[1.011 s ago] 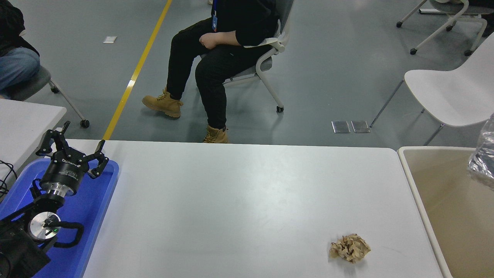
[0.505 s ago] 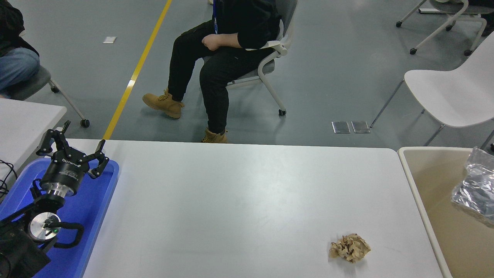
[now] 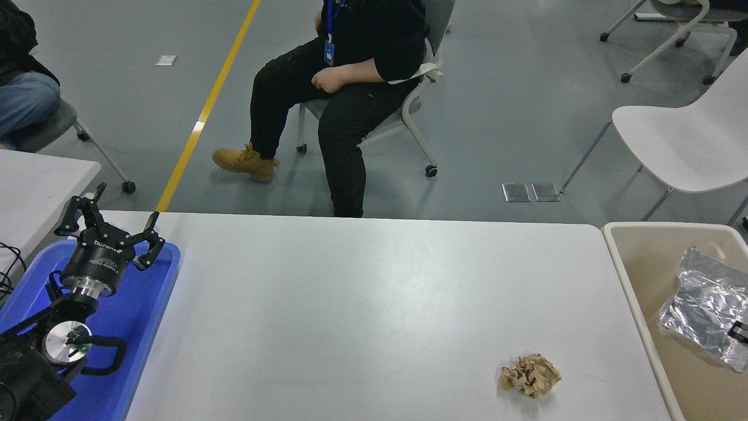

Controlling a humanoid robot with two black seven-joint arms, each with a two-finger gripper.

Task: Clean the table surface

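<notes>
The white table surface (image 3: 362, 304) fills the middle of the head view. A crumpled brown paper ball (image 3: 529, 375) lies on it at the front right. A crinkled silver foil bag (image 3: 704, 313) is held in my right gripper, going down into the beige bin (image 3: 628, 275) at the table's right end. Only a small black tip of my right gripper (image 3: 738, 332) shows at the right edge, against the bag. My left gripper (image 3: 127, 203) is parked open and empty over the blue tray (image 3: 146, 316) at the lower left.
A person in black sits on a chair beyond the table's far edge, feet near it. A second white table (image 3: 41, 181) stands at the far left. A white chair (image 3: 684, 146) stands behind the bin.
The silver foil bag is coming down from the right edge into the beige bin. The seated person has shifted their legs and chair. My left arm has not moved.
</notes>
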